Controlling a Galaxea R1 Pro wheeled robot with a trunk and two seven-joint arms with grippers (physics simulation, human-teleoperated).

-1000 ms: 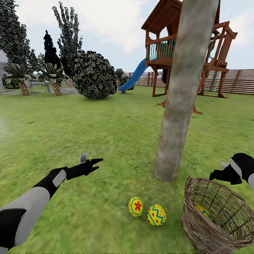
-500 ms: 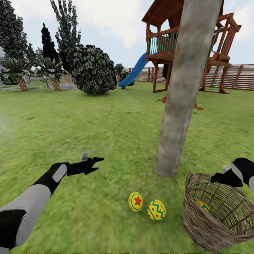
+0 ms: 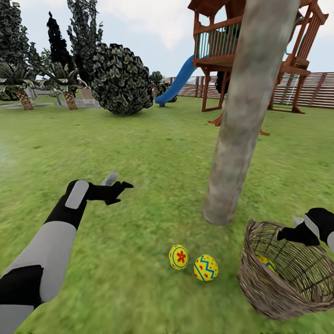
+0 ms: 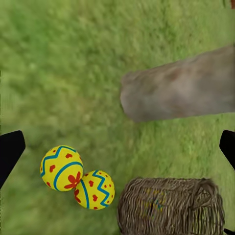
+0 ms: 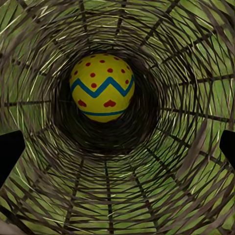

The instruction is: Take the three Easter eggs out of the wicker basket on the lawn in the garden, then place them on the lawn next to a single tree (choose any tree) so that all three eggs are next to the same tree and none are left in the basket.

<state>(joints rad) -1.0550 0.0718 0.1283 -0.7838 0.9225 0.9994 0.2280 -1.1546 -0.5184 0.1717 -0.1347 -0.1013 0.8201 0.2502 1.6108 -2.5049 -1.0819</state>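
Basket (image 3: 278, 297) beside the tree (image 3: 241, 139) holds the last egg (image 5: 102, 87) deep at its bottom, which looks smooth, round and slippery, so the right gripper (image 3: 297, 233), fingers wide at the rim, should squeeze its fat middle gently.
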